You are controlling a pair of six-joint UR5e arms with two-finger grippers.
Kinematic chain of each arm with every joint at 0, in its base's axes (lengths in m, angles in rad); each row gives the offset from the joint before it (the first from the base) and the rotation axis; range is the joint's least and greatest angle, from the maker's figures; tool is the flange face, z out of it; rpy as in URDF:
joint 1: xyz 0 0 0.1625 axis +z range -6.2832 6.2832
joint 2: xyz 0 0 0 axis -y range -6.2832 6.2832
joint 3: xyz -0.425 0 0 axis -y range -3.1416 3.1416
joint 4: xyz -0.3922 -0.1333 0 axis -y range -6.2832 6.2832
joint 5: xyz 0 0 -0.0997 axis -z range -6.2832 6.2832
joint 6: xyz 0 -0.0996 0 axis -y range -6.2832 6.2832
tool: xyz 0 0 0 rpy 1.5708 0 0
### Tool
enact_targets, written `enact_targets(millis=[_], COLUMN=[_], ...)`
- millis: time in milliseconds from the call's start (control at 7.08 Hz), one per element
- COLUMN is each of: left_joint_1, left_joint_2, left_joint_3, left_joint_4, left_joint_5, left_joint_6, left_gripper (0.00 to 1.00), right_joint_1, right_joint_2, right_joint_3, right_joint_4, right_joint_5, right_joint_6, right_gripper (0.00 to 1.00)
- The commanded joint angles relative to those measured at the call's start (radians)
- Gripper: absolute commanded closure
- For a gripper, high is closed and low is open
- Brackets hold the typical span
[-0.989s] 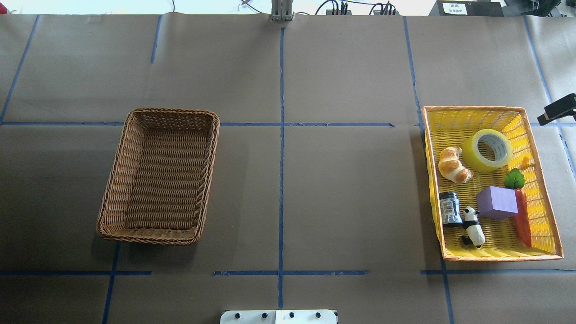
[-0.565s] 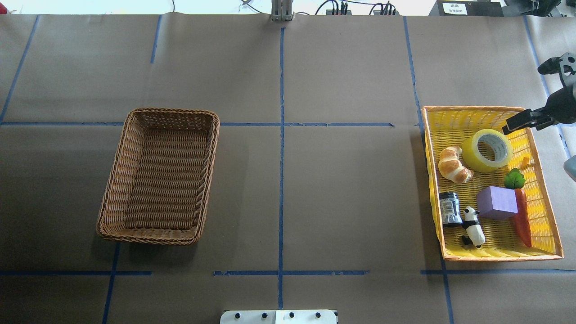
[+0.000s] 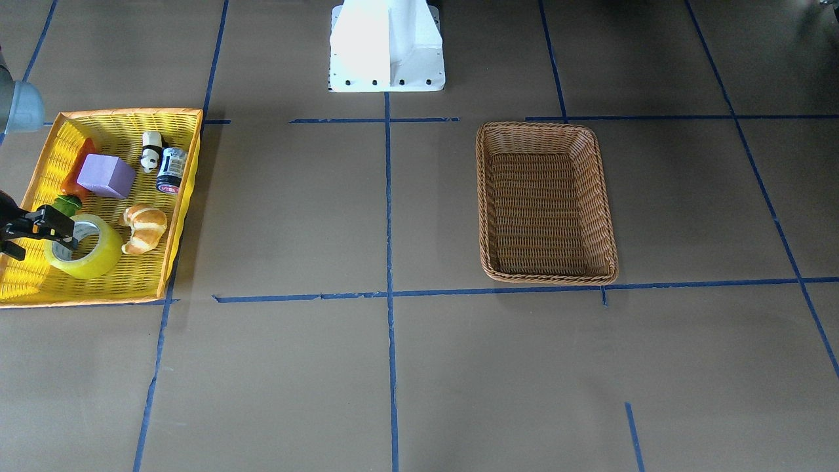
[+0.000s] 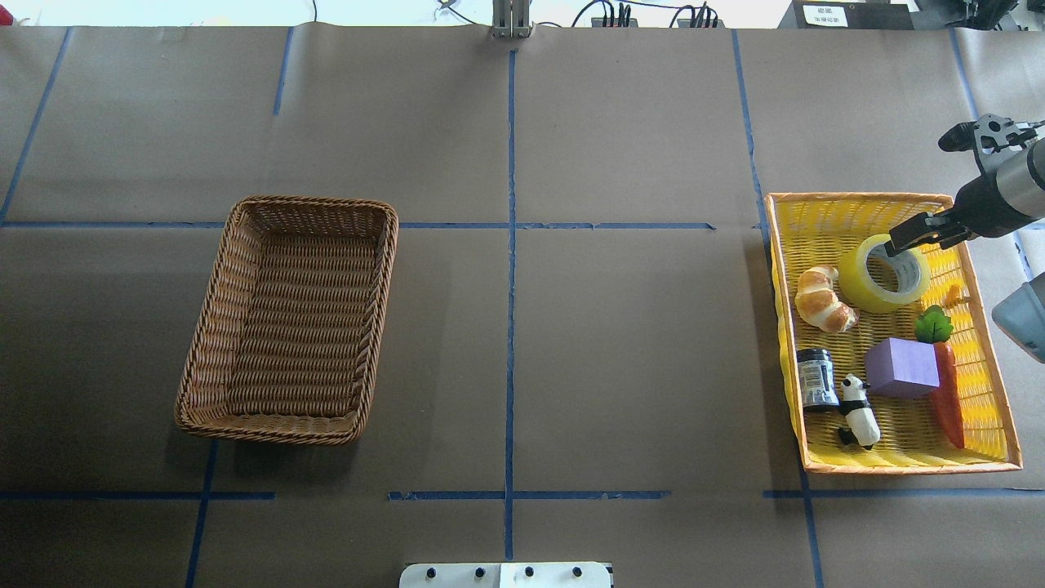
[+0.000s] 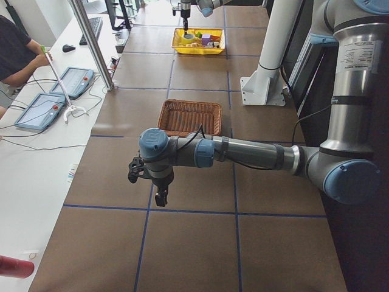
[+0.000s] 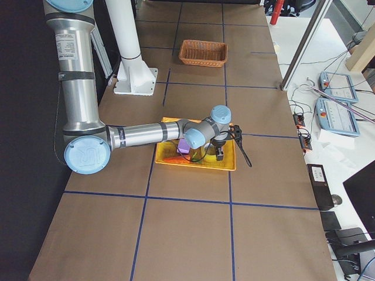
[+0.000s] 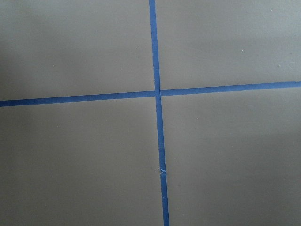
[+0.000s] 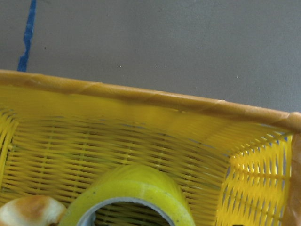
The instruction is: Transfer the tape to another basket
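One thick translucent-yellow tape [image 4: 859, 284]

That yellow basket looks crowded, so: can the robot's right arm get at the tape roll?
Probably yes. The right arm's fingers hang right over the tape, whose top is uncovered; the croissant lies beside it, not on it.

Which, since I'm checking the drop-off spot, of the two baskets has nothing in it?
The brown wicker basket on the robot's left: its woven bottom is bare. The yellow mesh basket holds the tape, a croissant and other items.
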Motion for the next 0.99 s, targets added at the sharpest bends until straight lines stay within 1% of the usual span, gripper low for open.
enact_targets(millis=[0,141,707,848], left_joint_1=[0.000,0.002,0.002,0.002], left_joint_2=[0.000,-0.002,-0.008,-0.009], left_joint_3=[0.000,0.000,-0.002,0.000], left_joint_4=[0.000,0.000,0.000,0.000], left_joint_5=[0.000,0.000,-0.002,-0.002], left_joint_6=[-0.002,-0.004,-0.004,-0.004], left_gripper=[0.00,0.00,0.00,0.00], right_joint_1=[-0.033,-0.037,-0.037,-0.037], right_joint_2=[0.005,0.004,0.004,0.002], right_joint_3=[-0.026,-0.029,-0.029,-0.030], right_joint_4=[-0.003,-0.003,-0.004,-0.004], right_joint_5=[-0.004,-0.012,-0.012,-0.012], right_joint_6=[0.000,0.000,-0.002,-0.002], right_gripper=[0.12,0.14,0.15,0.18])
